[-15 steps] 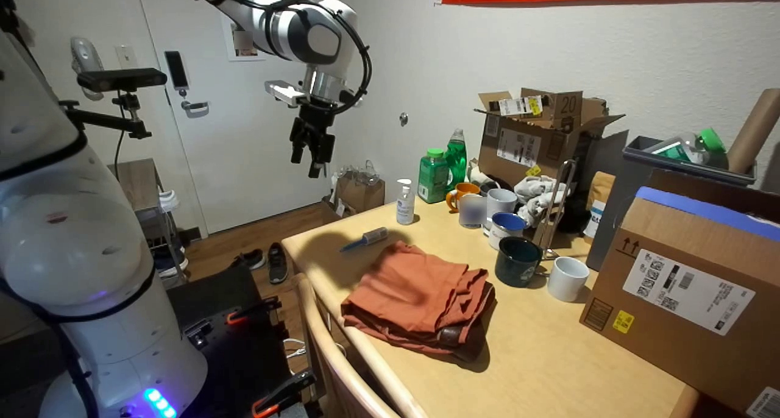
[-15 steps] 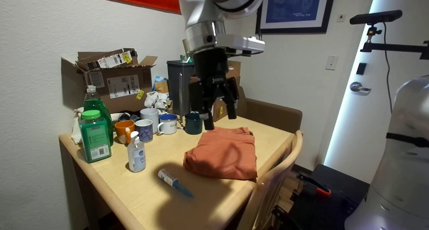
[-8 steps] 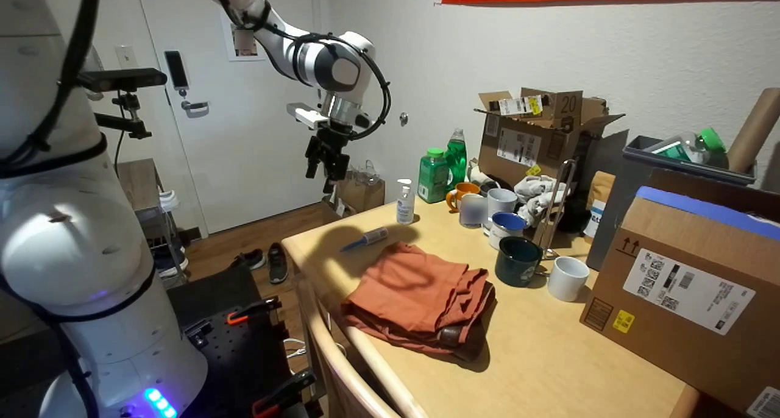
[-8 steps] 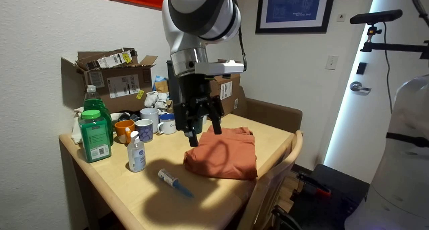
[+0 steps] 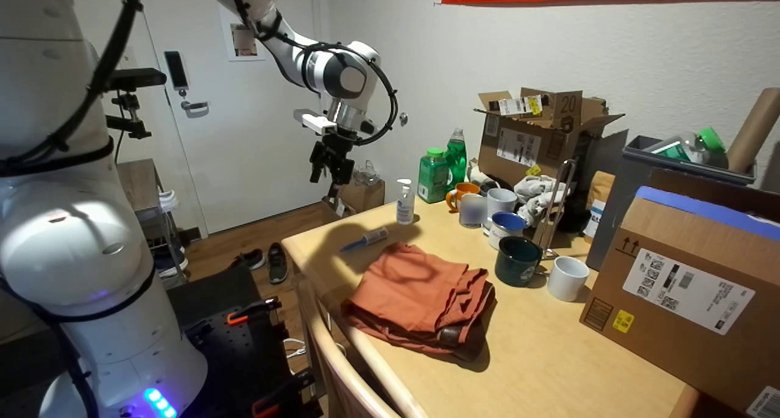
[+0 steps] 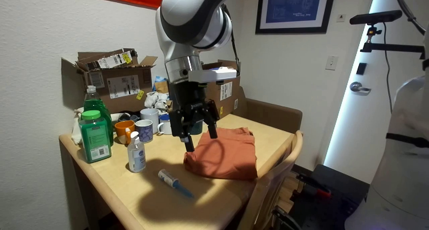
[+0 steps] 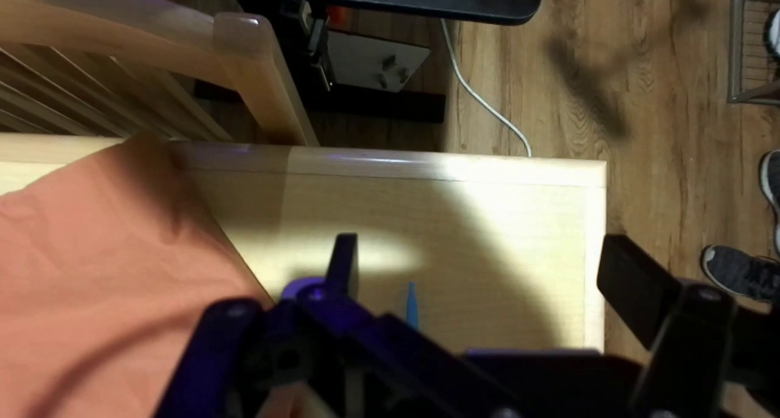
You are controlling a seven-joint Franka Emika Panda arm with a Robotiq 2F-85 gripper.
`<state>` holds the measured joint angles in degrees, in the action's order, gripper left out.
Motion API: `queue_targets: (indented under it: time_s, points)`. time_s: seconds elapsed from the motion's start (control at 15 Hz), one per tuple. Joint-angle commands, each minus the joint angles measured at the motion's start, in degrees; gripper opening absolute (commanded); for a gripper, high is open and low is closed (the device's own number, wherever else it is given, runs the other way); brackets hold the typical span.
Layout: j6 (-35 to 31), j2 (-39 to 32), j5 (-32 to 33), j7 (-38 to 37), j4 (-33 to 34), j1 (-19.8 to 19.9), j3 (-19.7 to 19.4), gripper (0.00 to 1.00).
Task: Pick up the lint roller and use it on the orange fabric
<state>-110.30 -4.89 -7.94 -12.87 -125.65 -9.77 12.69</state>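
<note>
Across the wrist view, the splayed end effector (image 7: 479, 255) hides the lint roller (image 7: 412, 308) except its blue tip.

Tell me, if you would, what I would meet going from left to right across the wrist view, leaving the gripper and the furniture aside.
Orange fabric → lint roller, with only a blue part showing → white cable → dark shoes.

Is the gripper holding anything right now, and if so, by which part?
Nothing is held: the gripper stands open in the air, and the lint roller lies on the table.
</note>
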Motion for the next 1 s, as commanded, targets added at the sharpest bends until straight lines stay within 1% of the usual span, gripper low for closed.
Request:
queue_targets:
  time_s: [0.0,0.13,0.53,0.73,0.8,0.93]
  points:
    - [-1.8,-1.1,0.8,-0.1,0.1,-0.7,-0.9,1.0]
    - [-3.9,-3.1,-0.1,2.0,0.2,-0.3,-1.2,1.0]
    - [-9.3,-8.3,-0.3,2.5,0.0,-0.3,-2.1,1.0]
    - [-10.8,-10.5,0.2,1.3,0.0,-0.9,-2.2,1.0]
    - [-11.5,-11.0,-0.3,1.9,-0.3,-1.0,-1.9,1.0]
    - [-13.8,-12.0,0.1,0.5,-0.9,-1.8,-1.9,1.0]
